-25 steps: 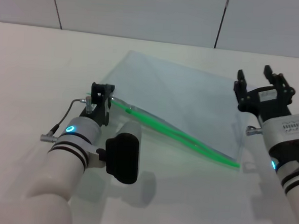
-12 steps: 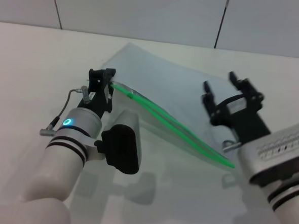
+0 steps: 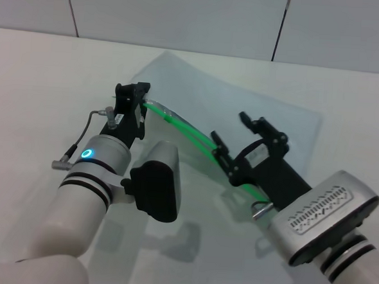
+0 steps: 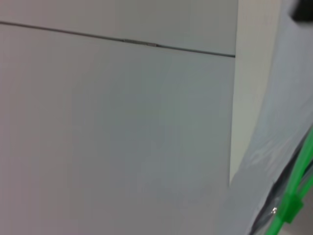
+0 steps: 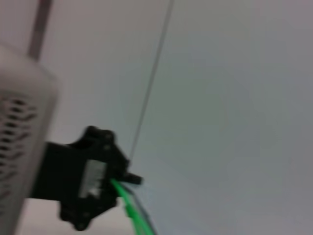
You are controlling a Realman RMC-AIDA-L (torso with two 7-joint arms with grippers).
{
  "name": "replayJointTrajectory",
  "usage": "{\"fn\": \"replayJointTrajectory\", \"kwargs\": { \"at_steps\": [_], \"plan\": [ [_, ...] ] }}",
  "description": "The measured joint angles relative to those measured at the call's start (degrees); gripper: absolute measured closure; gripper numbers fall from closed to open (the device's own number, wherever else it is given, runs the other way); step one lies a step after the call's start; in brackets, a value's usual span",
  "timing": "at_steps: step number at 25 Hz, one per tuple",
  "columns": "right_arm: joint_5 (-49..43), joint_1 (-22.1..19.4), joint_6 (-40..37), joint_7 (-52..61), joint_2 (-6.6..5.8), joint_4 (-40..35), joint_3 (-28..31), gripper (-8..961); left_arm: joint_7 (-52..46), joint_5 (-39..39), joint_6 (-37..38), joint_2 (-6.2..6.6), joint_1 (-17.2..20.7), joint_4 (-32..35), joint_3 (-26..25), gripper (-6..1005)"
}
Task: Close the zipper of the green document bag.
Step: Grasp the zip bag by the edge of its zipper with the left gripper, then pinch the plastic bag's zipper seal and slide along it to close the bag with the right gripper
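Observation:
The green document bag [image 3: 244, 97] is partly lifted off the white table, translucent and pale. Its bright green zipper [image 3: 193, 134] runs diagonally along the near edge. My left gripper [image 3: 133, 95] is shut on the bag's left corner at the zipper's end, holding it slightly raised. The right wrist view shows that left gripper [image 5: 93, 183] with the green zipper [image 5: 129, 208] coming out of it. My right gripper [image 3: 231, 128] is open and hovers over the middle of the zipper, both fingertips on the far side. In the left wrist view the zipper [image 4: 298, 188] shows a small green slider tab [image 4: 291, 208].
The white table [image 3: 39, 75] extends to the left and behind the bag. Grey wall panels [image 3: 184, 13] stand at the back. A thin cable [image 3: 79, 149] loops off my left wrist.
My right arm has swung left from the bag's right edge across the bag and now sits over the zipper's middle. The left gripper has stayed on the corner, shifting slightly up.

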Motion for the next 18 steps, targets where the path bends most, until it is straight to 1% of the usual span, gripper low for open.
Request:
{"fn": "replayJointTrajectory", "kwargs": {
  "at_steps": [18],
  "plan": [
    [-4.82, 2.94, -1.82, -0.55, 0.26, -1.57, 0.00, 378, 0.37, 4.47, -0.01, 0.00, 0.06, 0.07, 0.01, 931]
  ]
}}
